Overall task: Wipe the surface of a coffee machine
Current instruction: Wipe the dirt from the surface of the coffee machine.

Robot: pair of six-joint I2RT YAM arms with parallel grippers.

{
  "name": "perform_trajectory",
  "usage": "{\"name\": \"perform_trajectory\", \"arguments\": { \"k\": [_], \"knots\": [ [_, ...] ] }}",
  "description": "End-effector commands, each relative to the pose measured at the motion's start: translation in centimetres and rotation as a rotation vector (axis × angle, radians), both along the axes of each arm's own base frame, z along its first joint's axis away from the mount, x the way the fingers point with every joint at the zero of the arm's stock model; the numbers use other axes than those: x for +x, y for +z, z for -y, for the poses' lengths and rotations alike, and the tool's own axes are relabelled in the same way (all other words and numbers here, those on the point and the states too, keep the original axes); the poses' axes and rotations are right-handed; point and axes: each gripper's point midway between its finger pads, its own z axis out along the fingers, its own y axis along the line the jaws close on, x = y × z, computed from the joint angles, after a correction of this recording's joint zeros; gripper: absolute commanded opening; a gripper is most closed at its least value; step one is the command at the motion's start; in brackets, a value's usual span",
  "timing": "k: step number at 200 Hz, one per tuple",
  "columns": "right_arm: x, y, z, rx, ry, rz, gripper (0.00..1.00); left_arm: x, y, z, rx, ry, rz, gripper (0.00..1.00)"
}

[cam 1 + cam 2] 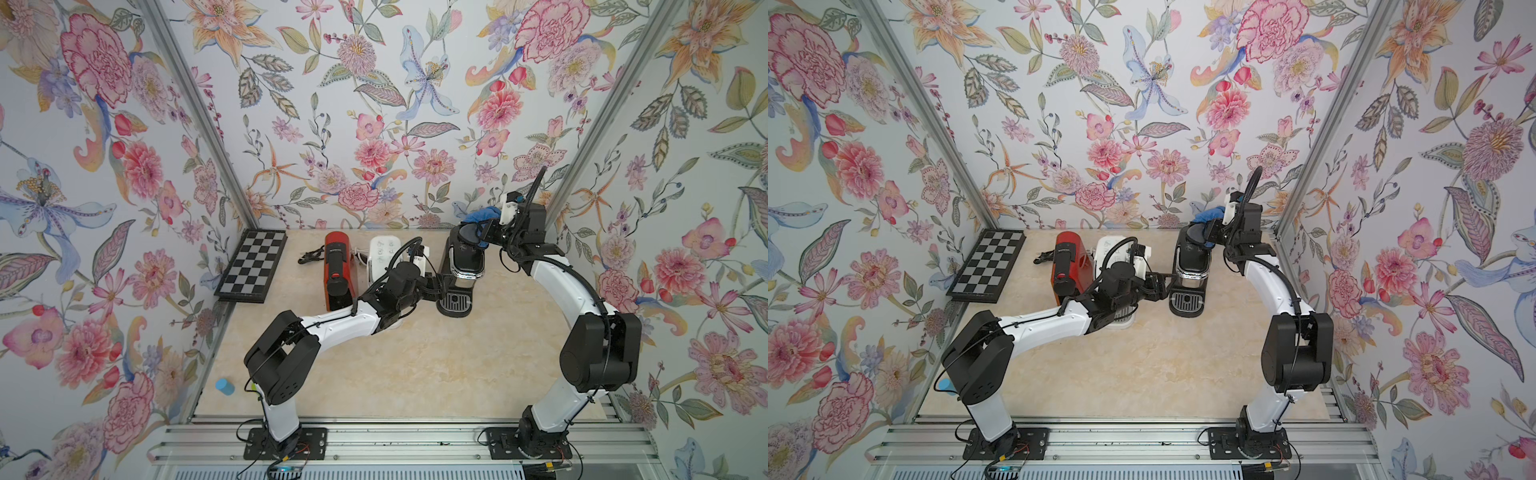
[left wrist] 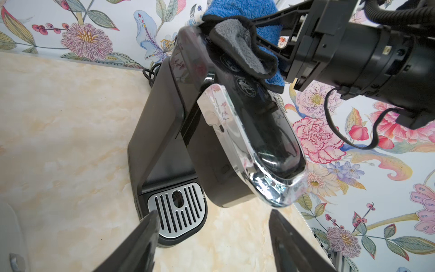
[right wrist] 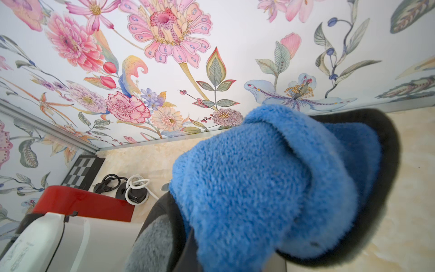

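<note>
**A:** How many coffee machines are there?

**B:** Three, in a row towards the back of the beige marbled tabletop (image 1: 415, 365). There is a red capsule coffee machine (image 1: 338, 270), a white coffee machine with buttons on top (image 1: 384, 253) and a glossy black coffee machine with a chrome band (image 1: 467, 257). The black one stands on the right arm's side.

**A:** And cloths?

**B:** One, a fluffy blue-and-grey cloth with a black hem (image 2: 242, 47). The right fingers (image 2: 280, 16) are pressed together, pinching it. It lies bunched on the rear of the black machine's top, touching the lid.

**A:** The other arm?

**B:** The left fingers (image 2: 143, 235) are spread wide apart and grip no object. They are raised well above the tabletop, just beside the black machine, higher than its slotted metal drip tray (image 2: 179, 209). I cannot tell whether they touch the housing.

**A:** What else is around?

**B:** One black-and-silver chequered board (image 1: 253, 266) lies by the left wall. One small light-blue cylinder (image 1: 225, 386) sits near the same wall, towards the front. Behind the red and white machines lie one coiled black power cord (image 3: 110, 182) and one coiled white cord (image 3: 137, 188).

**A:** Anything in the way?

**B:** In both top views the left arm reaches across the front of the white machine and hides its lower part. In the right wrist view the cloth fills most of the picture.
</note>
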Motion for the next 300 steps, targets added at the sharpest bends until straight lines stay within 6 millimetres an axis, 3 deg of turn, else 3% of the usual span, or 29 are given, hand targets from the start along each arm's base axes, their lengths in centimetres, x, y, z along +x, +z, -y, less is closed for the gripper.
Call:
{"name": "perform_trajectory", "arguments": {
  "k": [1,21,48,73,112,137,168,185,199,227,245,265,279,300],
  "knots": [
    [0.1,-2.2,1.5,0.129,-0.031,-0.062,0.02,-0.4,1.2,0.5,-0.050,-0.014,0.013,0.74],
    [0.4,-3.6,2.5,0.172,-0.043,-0.087,0.01,-0.3,1.1,1.2,-0.048,-0.029,0.011,0.74],
    [0.2,-6.4,2.1,0.193,-0.024,-0.139,0.01,-0.3,1.2,1.8,-0.049,-0.037,0.013,0.74],
    [-1.2,-9.5,1.9,0.220,-0.026,-0.170,0.01,-0.3,1.0,2.2,-0.044,-0.040,0.009,0.73],
    [-4.1,-16.1,0.7,0.231,-0.017,-0.273,0.01,-0.1,-0.2,2.8,-0.010,-0.049,-0.008,0.73],
    [-5.0,-19.7,0.1,0.215,-0.005,-0.331,0.01,-0.3,-0.7,3.1,-0.009,-0.059,-0.019,0.73],
    [-5.0,-21.9,0.1,0.190,-0.001,-0.372,0.01,-0.5,-0.7,3.4,-0.010,-0.067,-0.020,0.73],
    [-5.0,-21.4,-0.1,0.189,0.014,-0.367,0.01,-0.5,-0.7,3.4,-0.008,-0.065,-0.019,0.73],
    [-5.0,-19.5,-0.7,0.186,0.045,-0.335,0.01,-0.6,-0.7,3.4,-0.005,-0.067,-0.019,0.73],
    [-5.2,-13.0,-1.6,0.149,0.086,-0.215,0.01,-0.7,-1.1,3.4,-0.002,-0.069,-0.026,0.73],
    [-5.3,-8.2,-1.5,0.136,0.087,-0.126,0.02,-0.8,-1.2,3.4,-0.005,-0.070,-0.027,0.73],
    [-5.5,-4.3,-0.9,0.120,0.070,-0.049,0.02,-0.9,-1.2,3.4,-0.003,-0.069,-0.025,0.73],
    [-5.6,-3.5,-0.4,0.117,0.058,-0.032,0.03,-1.0,-1.2,3.4,-0.005,-0.069,-0.026,0.73],
    [-5.4,-5.8,0.1,0.121,0.055,-0.083,0.03,-1.1,-1.1,3.4,-0.009,-0.072,-0.024,0.73]
  ]
}}
